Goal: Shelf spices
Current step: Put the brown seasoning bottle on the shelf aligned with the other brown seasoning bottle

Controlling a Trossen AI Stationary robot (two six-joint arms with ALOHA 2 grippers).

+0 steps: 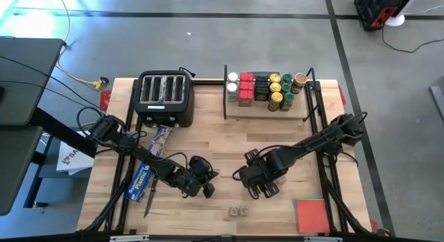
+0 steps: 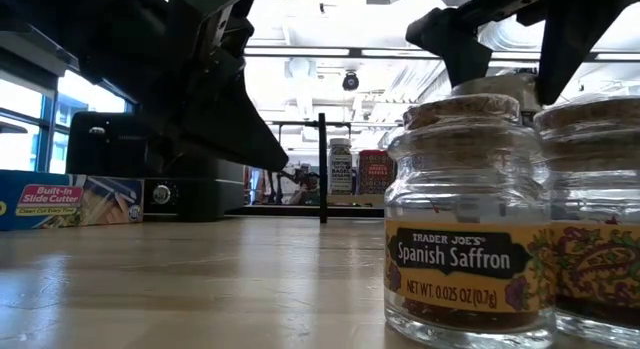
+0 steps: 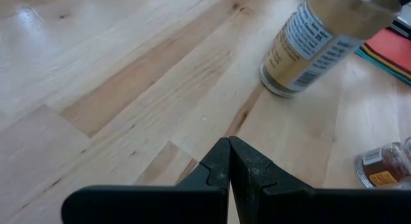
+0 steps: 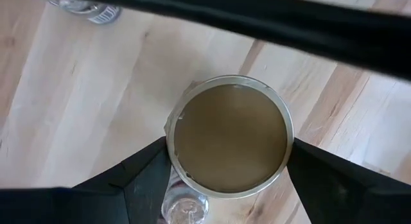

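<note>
Your right gripper [image 4: 228, 176] sits low over the front middle of the table [image 1: 208, 141], its fingers spread wide on either side of a round jar with a tan lid [image 4: 228, 137]; the fingers flank the lid closely, but you cannot tell whether they press on it. Your left gripper [image 3: 228, 161] is pinched fully shut on nothing, hovering just beside the right one, with that same jar ahead of its tips. Two tiny clear saffron jars [image 2: 462, 214] stand together just in front of your right gripper, near the table's front edge. The shelf [image 1: 267, 107] lies well beyond both grippers at the back of the table, already carrying rows of spices [image 1: 267, 88].
</note>
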